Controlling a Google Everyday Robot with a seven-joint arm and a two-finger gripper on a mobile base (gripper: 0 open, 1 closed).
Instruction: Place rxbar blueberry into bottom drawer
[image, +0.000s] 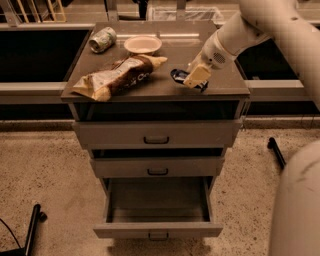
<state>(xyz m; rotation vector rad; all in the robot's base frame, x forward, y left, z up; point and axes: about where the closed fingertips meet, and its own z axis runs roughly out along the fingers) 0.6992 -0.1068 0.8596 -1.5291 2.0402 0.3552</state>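
Nearest me, the bottom drawer (157, 231) stands pulled right out, its deep box bare and ready. Above it sit the two shallower drawers (156, 134). Just over the desk (222, 86), near the front right, the rxbar blueberry (177, 75) hangs tilted in the closed gripper. I'd call this the pickup step. Next comes a carry forward and down into the open drawer. Left of the bar lies a chip bag (117, 77); a bowl (143, 44) and a can (102, 39) sit farther back.
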